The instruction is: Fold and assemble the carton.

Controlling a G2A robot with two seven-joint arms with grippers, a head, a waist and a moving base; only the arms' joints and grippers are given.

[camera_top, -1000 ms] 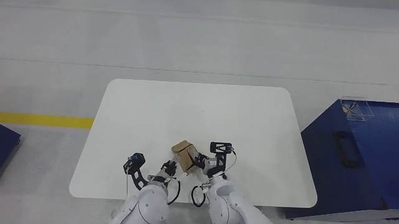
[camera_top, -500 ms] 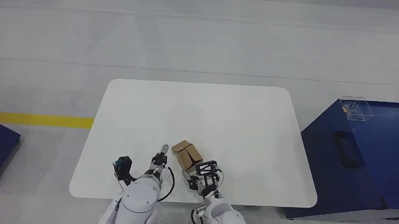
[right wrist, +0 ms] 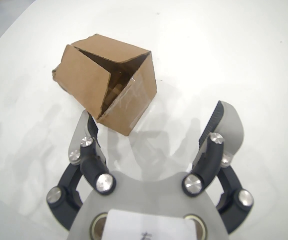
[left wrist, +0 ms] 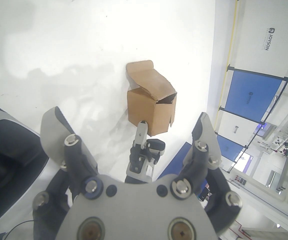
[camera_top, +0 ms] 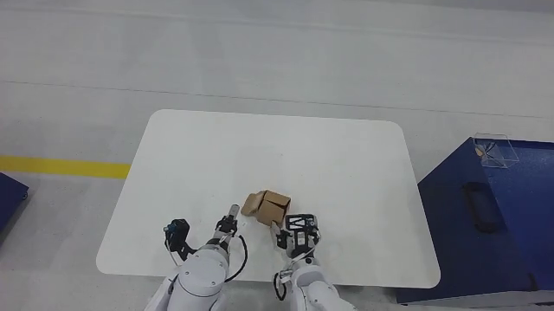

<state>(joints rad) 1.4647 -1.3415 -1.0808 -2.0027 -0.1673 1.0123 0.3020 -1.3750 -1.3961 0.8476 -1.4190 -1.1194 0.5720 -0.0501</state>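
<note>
**A:** Where does the carton [camera_top: 270, 204] sit?

**B:** On the bench [camera_top: 346, 155], near the robot's edge and between the two arms. Its end flaps [right wrist: 83, 78] facing the right wrist are only half closed, with a dark gap between them.

**A:** And the grippers?

**B:** Both are released and hold nothing. The left gripper [left wrist: 127, 119] hangs back, apart from the carton. The right gripper [right wrist: 154, 116] is spread wide, with one finger against the carton's near lower corner.

**A:** So how would you close that end well?

**B:** I'd brace the far side with the left gripper so the carton can't slide, since it looks light. Then I'd press the big flap inward along its crease with the right, slowly and squarely. A push at the corner would probably spin the carton rather than fold it. The strip of clear tape [right wrist: 131, 96] on the side wall by the opening may make it springy.

**A:** Any writing?

**B:** I see none on the carton's brown faces. The blue and white wall panels [left wrist: 259, 38] carry lettering, which I leave unread. A white sticker [right wrist: 146, 223] on the right wrist is cut off at the edge.
</note>
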